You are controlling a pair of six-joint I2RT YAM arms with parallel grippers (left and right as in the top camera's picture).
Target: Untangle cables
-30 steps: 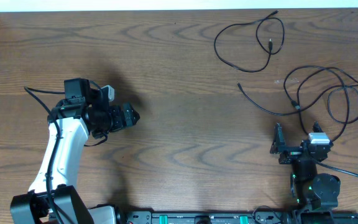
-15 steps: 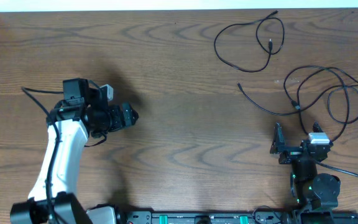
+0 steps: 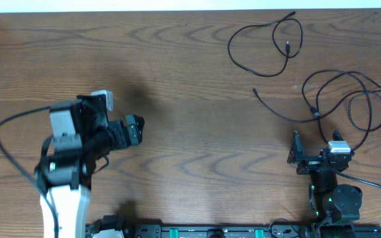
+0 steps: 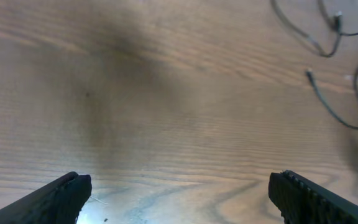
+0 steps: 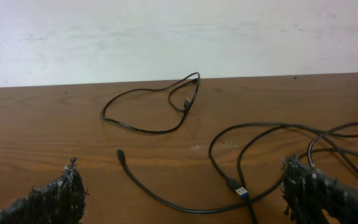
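Observation:
Two black cables lie at the far right of the table. One forms a single loose loop (image 3: 263,75) near the back edge; it is the far loop (image 5: 148,131) in the right wrist view. The other is a crossed, tangled run (image 3: 290,119) just ahead of my right gripper (image 3: 315,140), and its blue-tipped plug (image 5: 241,192) rests between the wide-open fingers (image 5: 188,196). My left gripper (image 3: 134,127) hangs over bare wood at the left, far from both cables, open and empty (image 4: 179,196). The left wrist view catches the tangled cable (image 4: 328,107) only at its right edge.
The wooden table (image 3: 190,79) ends at a white wall along the back. The left arm's own thick black wire (image 3: 2,142) bows out to the left of it. A black rail (image 3: 210,231) runs along the front edge between the arm bases.
The left arm has drawn back toward its base and swung, its gripper shifting slightly left and nearer. Its wire now bows out to the left. Right arm and cables have not moved.

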